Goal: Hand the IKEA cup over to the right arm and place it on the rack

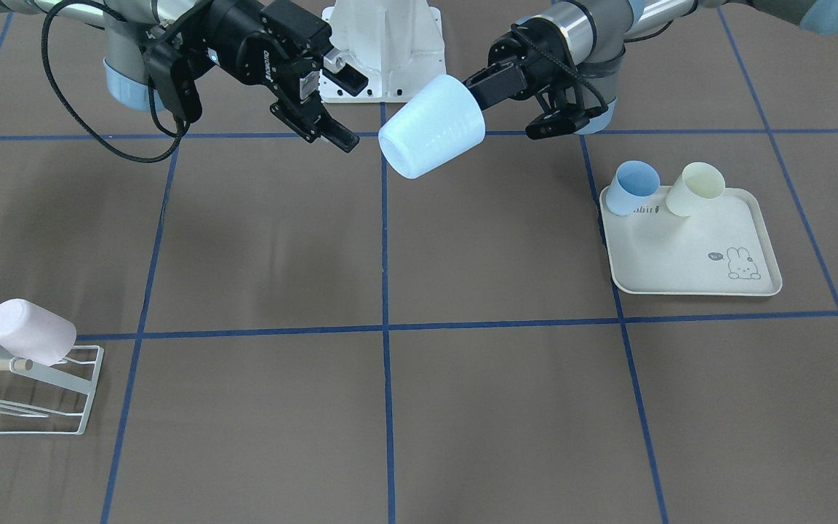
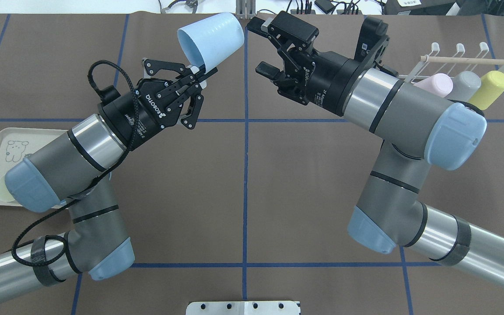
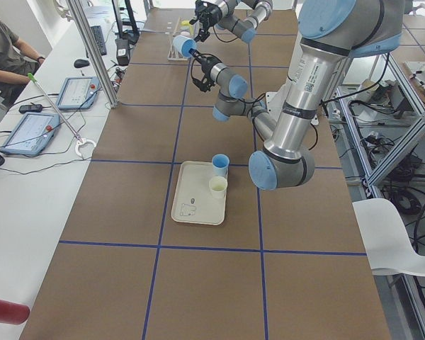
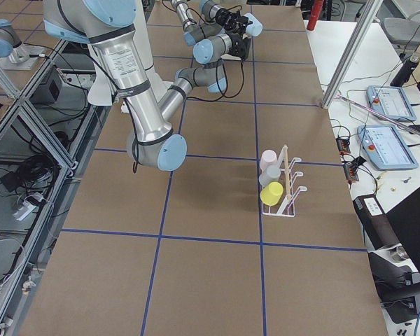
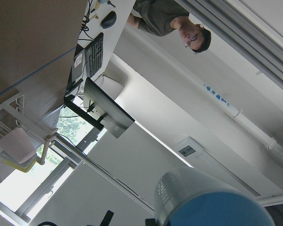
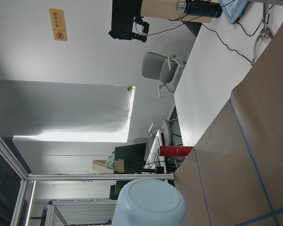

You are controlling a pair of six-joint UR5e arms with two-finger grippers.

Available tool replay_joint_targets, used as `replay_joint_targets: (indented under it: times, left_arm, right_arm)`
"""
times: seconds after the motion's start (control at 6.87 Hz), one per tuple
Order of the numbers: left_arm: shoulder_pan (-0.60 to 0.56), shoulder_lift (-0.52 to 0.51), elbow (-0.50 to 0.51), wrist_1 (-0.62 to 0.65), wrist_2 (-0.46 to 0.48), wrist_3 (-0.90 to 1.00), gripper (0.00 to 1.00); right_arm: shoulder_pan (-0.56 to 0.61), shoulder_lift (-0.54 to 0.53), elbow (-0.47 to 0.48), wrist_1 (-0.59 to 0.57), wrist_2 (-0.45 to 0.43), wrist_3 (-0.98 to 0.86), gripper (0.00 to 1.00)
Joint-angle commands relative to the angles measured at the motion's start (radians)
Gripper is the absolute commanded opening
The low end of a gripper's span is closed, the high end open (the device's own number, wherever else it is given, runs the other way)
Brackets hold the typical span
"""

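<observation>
**Hand-over step, just before the exchange.** The left gripper point(image 2: 200, 70) was clamped on the rim of the pale blue cup point(image 2: 211, 37) and held it in mid-air over the middle of the table point(image 2: 300, 183), tilted, with its closed base turned toward the other arm. The right gripper point(image 2: 260, 47) stood with its jaws wide apart, just beside that base but not touching it, and nothing lay between its fingers. We judged the transfer not yet made. The next move called for the left gripper to advance until the right one's fingers bracketed the cup's wall and then for the right to close, and only after that for the left to let go. The cup would then have to be carried to the rack point(image 2: 466, 60) at the table's right end, where three other cups point(image 2: 466, 85) already sat, and set over a free peg. As for writing, we read "ROBOTIQ" in white on both gripper bodies. A smaller line on the right one was too fine to make out in full. The tray point(image 1: 681, 255) bore a rabbit drawing point(image 1: 743, 263) and a printed word half hidden behind a small blue cup point(image 1: 633, 185) — only its last letters showed. We saw no brand mark on the held cup.
</observation>
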Motion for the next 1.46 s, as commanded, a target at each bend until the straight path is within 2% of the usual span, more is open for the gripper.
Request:
replay_joint_targets:
  times: [0.0,1.31]
  left_arm:
    - [0.025,-0.028,0.004,0.003,0.007,0.004,0.0]
    - [0.07,-0.082,0.026,0.012,0.011,0.007,0.0]
  right_arm:
    - [-0.001,-0.001,0.0,0.001,0.0,0.003,0.99]
    - [-0.007,0.0,-0.002,0.001,0.0,0.011,0.99]
